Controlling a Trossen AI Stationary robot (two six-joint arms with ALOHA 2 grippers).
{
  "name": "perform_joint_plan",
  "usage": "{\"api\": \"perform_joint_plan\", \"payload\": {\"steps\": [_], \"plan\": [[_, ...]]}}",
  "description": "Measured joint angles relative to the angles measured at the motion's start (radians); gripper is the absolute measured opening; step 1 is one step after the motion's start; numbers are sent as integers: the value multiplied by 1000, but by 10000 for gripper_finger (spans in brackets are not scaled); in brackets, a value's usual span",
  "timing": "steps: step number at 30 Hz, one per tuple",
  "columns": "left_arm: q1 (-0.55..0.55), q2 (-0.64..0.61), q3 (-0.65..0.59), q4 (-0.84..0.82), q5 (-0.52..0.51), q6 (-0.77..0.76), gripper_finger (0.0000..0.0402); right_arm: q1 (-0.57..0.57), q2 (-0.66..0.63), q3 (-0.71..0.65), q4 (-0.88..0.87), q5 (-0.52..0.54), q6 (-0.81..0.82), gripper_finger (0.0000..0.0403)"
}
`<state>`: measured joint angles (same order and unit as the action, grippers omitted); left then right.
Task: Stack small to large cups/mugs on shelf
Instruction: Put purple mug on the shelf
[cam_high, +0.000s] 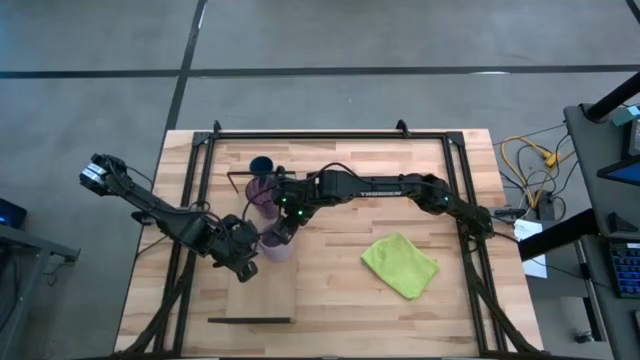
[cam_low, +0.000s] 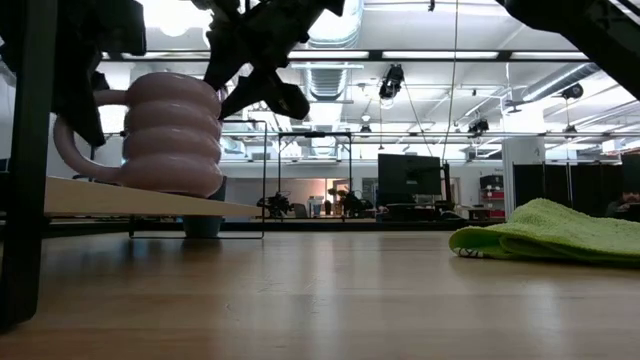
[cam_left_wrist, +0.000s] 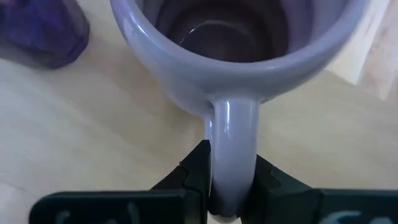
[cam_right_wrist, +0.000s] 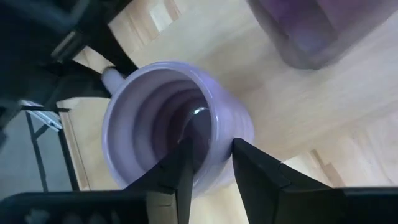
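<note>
The lilac mug (cam_high: 277, 244) stands upright on the light wooden shelf (cam_high: 272, 295), which stands raised above the table on black legs. In the low view the mug's base (cam_low: 160, 185) rests on the board. My left gripper (cam_high: 247, 262) is shut on its handle. My right gripper (cam_high: 285, 230) is open astride its rim. The purple tumbler (cam_high: 263, 192) stands on the shelf just beyond the mug. The dark blue cup (cam_high: 262, 165) stands at the shelf's far end. My left gripper pinches the mug's handle (cam_left_wrist: 231, 146) between its two fingers, near the handle's outer bend. The fingers come steeply down from the table's left near side. The mug stands upright with its base on the shelf. My right gripper has one finger (cam_right_wrist: 184, 163) inside the mug and one finger (cam_right_wrist: 252, 167) outside, with the rim wall (cam_right_wrist: 214, 155) on the side away from the handle between them. The fingers come slanting down from the table's right far side.
A green cloth (cam_high: 400, 264) lies crumpled on the table to the right of the shelf. A black frame (cam_high: 330, 133) runs round the tabletop's far edge and sides. Bare wood lies between the shelf and the cloth.
</note>
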<state>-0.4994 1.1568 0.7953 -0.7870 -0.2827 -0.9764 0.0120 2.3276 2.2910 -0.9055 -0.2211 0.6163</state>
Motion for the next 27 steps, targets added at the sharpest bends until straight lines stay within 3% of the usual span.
{"api": "perform_joint_plan", "payload": {"steps": [27], "plan": [[-13,-24,-5,-7,38,-65,33,1,-4,-14,4,9,-13,86]]}}
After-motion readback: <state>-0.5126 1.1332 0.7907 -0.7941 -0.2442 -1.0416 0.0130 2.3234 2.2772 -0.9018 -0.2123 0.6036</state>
